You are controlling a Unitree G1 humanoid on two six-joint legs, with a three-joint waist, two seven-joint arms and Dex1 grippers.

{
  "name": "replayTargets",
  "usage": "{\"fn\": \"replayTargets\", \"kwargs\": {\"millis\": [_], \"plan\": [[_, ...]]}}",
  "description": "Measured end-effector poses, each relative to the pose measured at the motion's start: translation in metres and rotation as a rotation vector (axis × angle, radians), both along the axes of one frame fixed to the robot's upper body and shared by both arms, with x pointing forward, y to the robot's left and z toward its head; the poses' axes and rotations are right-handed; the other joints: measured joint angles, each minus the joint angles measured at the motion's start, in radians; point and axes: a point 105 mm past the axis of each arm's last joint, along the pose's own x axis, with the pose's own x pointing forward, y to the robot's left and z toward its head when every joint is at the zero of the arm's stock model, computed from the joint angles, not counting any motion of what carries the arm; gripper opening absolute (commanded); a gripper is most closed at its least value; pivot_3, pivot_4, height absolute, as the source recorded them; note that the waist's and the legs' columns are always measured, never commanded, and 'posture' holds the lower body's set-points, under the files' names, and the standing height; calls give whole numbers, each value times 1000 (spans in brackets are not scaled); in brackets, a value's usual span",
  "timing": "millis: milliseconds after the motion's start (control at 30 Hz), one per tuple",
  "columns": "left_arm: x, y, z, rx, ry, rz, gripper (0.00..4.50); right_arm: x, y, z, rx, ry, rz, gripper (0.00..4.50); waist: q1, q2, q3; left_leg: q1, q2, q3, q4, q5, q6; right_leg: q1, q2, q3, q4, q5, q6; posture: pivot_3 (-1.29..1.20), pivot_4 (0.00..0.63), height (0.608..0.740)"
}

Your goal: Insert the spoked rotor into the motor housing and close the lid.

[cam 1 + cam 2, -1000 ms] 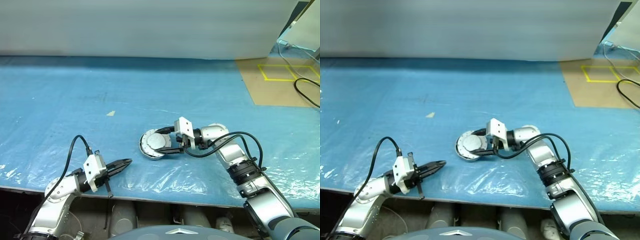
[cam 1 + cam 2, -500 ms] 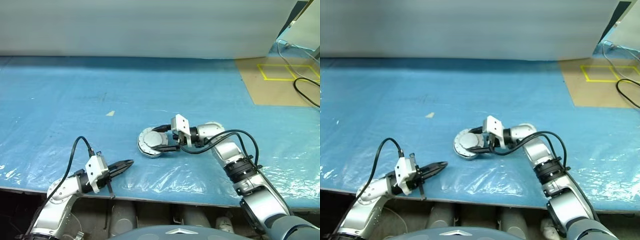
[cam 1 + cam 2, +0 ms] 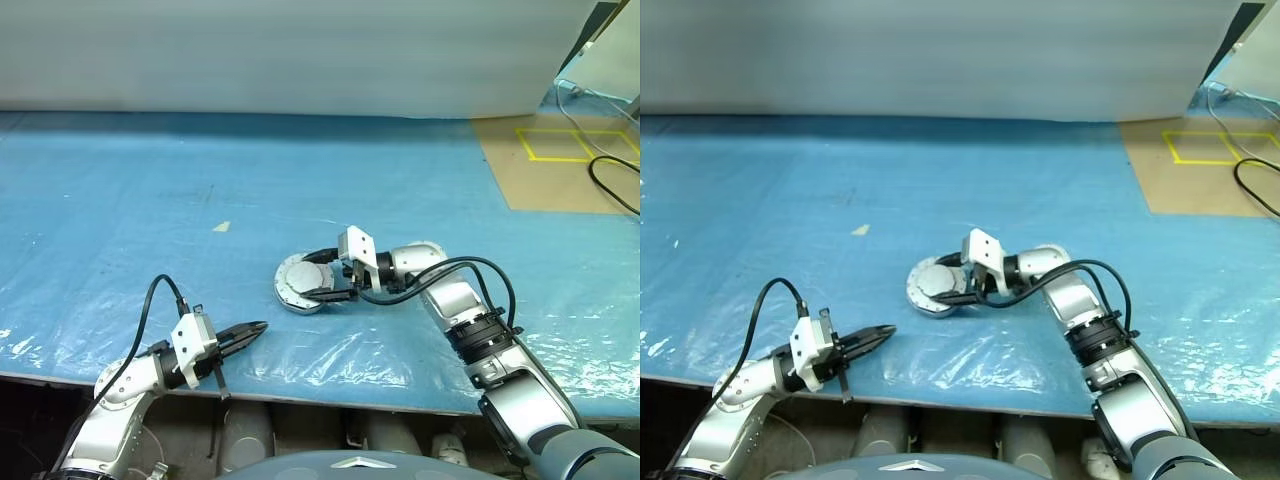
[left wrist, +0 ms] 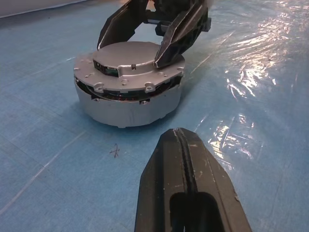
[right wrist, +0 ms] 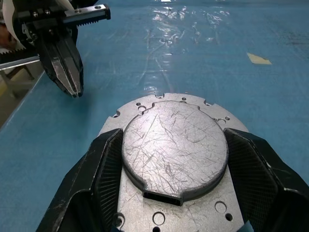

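Left wrist view, lid (image 4: 130, 65) tilted on upright motor housing (image 4: 126, 104)

Left gripper (image 3: 255, 329): lower left of the head view, fingers pressed together, pointing right, arm bent low.
Right gripper (image 3: 318, 277): frame centre, fingers (image 5: 104, 166) spread, clasping the lid (image 5: 174, 145); arm reaching in from lower right, wrist turned left.

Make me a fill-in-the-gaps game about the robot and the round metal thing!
1. The right pincer grips the raised middle of the ____.
2. The lid sits on the motor housing, tilted, not fully ____.
3. The left pincer is ____, holding nothing.
4. Everything rests on a ____ sheet.

Missing words: lid; closed; shut; blue
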Motion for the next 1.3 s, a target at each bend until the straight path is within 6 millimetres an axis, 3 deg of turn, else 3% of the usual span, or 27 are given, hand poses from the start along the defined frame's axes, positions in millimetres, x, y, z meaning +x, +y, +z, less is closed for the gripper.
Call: {"fn": "replayTargets", "kwargs": {"millis": [700,1033,1300], "plan": [[4,-5,19,-7,-26,41,0,-1,9,-5,21,8,10,2926,-20,0,0,1,0,0,0,0,0,0,0,0,0,0,0,0,150,740],[7,-8,40,-4,-38,52,0,2,8,-9,15,13,8,2926,-20,0,0,6,0,0,0,0,0,5,0,1,0,0,0,0,150,740],[2,-6,35,-2,-9,66,0,2,8,-9,10,18,10,2926,-20,0,-1,9,0,0,0,0,0,8,0,1,0,0,0,0,150,740]]}}
